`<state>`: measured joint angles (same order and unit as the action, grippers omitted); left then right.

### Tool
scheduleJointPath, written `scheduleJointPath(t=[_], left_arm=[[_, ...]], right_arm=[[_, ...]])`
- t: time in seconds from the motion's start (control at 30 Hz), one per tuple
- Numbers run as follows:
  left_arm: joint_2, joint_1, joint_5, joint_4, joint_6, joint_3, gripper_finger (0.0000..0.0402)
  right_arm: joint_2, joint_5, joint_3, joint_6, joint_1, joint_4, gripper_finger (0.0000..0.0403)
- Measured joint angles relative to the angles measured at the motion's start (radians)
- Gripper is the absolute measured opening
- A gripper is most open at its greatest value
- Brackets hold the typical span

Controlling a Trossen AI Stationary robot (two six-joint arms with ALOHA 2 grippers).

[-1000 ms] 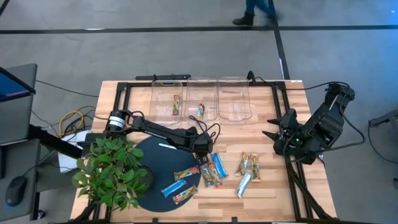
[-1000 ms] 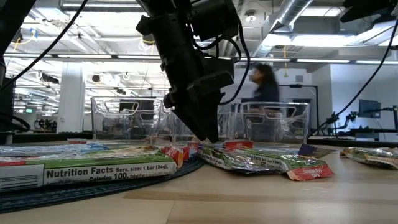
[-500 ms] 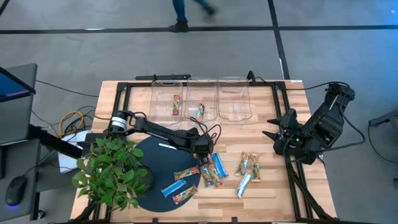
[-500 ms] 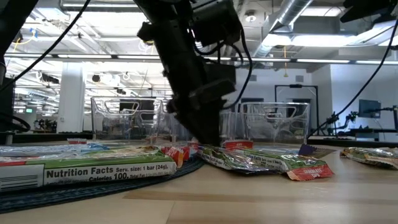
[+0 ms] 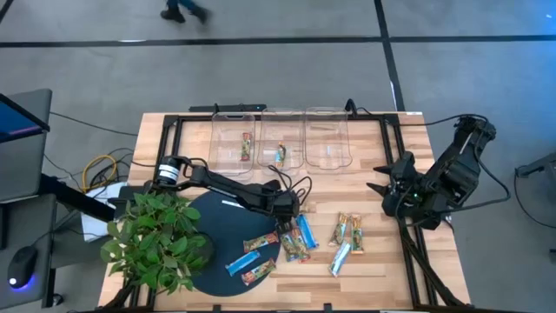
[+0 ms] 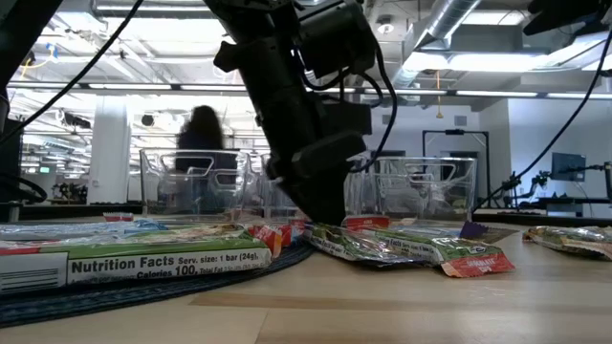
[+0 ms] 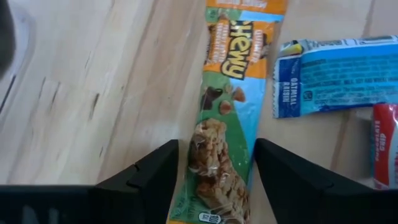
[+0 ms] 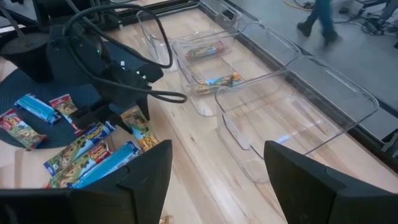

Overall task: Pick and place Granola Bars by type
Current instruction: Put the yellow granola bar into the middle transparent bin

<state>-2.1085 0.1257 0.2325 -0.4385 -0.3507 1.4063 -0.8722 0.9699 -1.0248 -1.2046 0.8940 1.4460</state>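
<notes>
High: I see left gripper (image 5: 287, 211) low over the granola bars (image 5: 297, 239) at the mat's (image 5: 208, 217) right edge; right gripper (image 5: 388, 187) parked right, fingers apart | Left wrist: fingers (image 7: 149, 177) spread astride the chewy bar (image 7: 227, 124), bare wood leftward | Low: bins (image 6: 402, 186) behind.

dark jointed arms (image 5: 221, 182), looping black cables (image 5: 294, 182)
</notes>
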Motion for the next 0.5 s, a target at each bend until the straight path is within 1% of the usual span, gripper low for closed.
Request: scheduleJointPath(t=[0.13,0.3,0.37,0.5], left_arm=[[-0.001,0.0,0.0,0.004,0.039,0.0,0.0173],[-0.002,0.0,-0.004,0.013,0.047,-0.001,0.0135],[-0.002,0.0,-0.004,0.014,0.058,-0.001,0.0129],[-0.004,0.0,-0.004,0.005,0.075,0.007,0.0133]], right_arm=[[0.0,0.0,0.0,0.0,0.0,0.0,0.0249],[0.0,0.0,0.0,0.0,0.0,0.0,0.0249],[0.0,0.0,0.0,0.0,0.0,0.0,0.0249],[0.0,0.001,0.0,0.0,0.0,0.001,0.0249]])
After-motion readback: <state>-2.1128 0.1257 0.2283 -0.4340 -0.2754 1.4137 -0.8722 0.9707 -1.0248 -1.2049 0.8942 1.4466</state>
